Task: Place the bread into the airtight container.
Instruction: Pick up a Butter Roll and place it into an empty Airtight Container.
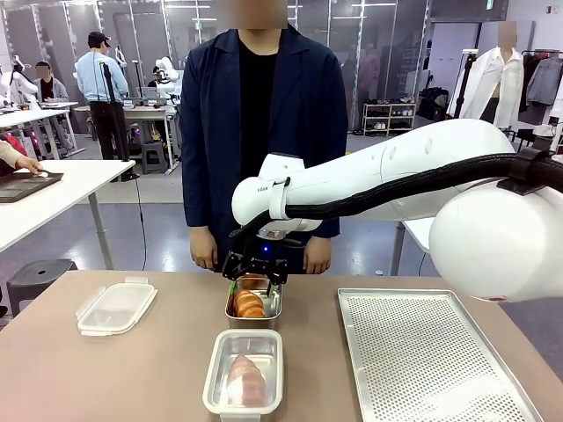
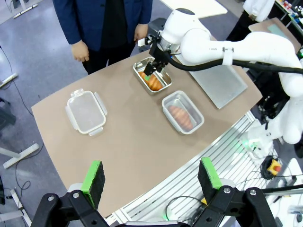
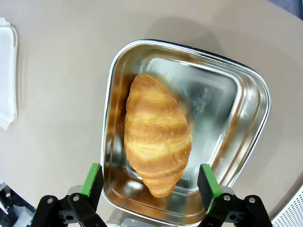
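1. Croissant [image 3: 157,142] lies in a steel tray [image 3: 246,99] on the worktop [image 1: 132,369].
2. Right tool [image 3: 149,182] hangs above it, jaws spread, holding nothing.
3. Second croissant [image 1: 245,380] sits in the airtight container [image 1: 215,387] nearby.
4. Left tool [image 2: 152,178] hovers open, apart.

Front camera faces across the table [image 1: 106,369]; the left wrist looks down from afar, right wrist close above the steel container [image 3: 246,94].
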